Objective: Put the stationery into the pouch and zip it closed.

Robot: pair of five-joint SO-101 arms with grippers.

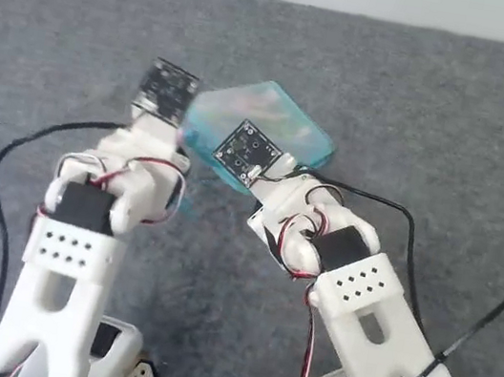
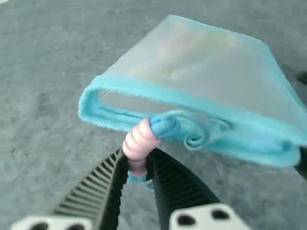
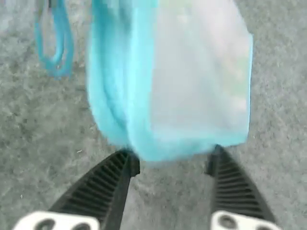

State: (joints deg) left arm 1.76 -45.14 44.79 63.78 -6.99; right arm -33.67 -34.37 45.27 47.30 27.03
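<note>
A turquoise pouch (image 1: 273,120) with translucent walls hangs above the grey mat between the two arms. Pale, blurred shapes show through its wall (image 2: 192,57); I cannot tell what they are. My left gripper (image 2: 136,160) is shut on the pink zipper pull (image 2: 138,143) at one end of the pouch's turquoise zip edge (image 2: 144,93). A blue cord knot (image 2: 165,125) sits right by the pull. My right gripper (image 3: 172,158) is open, its two fingers standing on either side of the pouch's (image 3: 192,72) other end.
Grey felt-like mat (image 1: 458,117) covers the table, with free room all round the pouch. A turquoise cord loop (image 3: 53,43) hangs beside the pouch. Black cables (image 1: 4,195) trail by both arm bases. A pale wall borders the far edge.
</note>
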